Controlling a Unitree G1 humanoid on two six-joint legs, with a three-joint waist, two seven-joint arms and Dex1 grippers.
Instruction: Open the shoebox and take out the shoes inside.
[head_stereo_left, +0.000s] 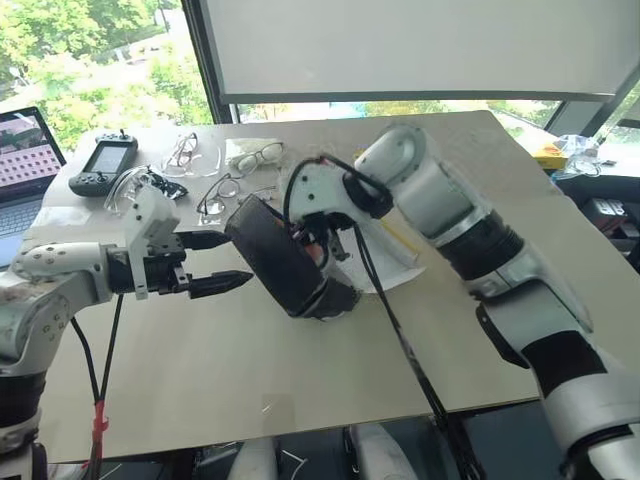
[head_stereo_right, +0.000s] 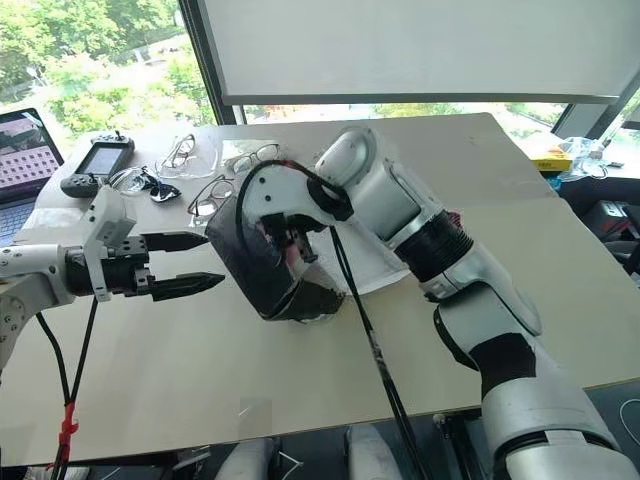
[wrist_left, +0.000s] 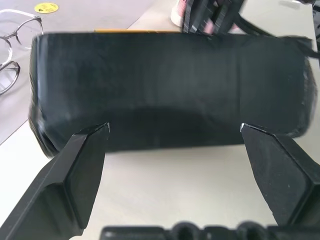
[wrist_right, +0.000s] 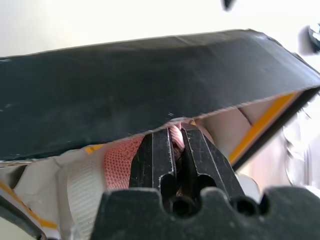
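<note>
Shoebox of dark cardboard (head_stereo_left: 285, 262) is tilting on my tabletop (head_stereo_left: 300, 370); my right hand (wrist_right: 176, 145) is pinching a pink knit shoe (wrist_right: 120, 157) inside, left hand (head_stereo_left: 212, 262) gaping empty.

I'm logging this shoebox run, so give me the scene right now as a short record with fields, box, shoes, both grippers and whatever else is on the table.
shoebox: dark box tipped up on the table, one end raised
shoes: pink knit shoe inside the box
right gripper: reaching into the box, shut on the pink shoe
left gripper: open, level beside the box's dark side, not touching
other items: several pairs of glasses, a handheld controller, a laptop at the table's edge
</note>
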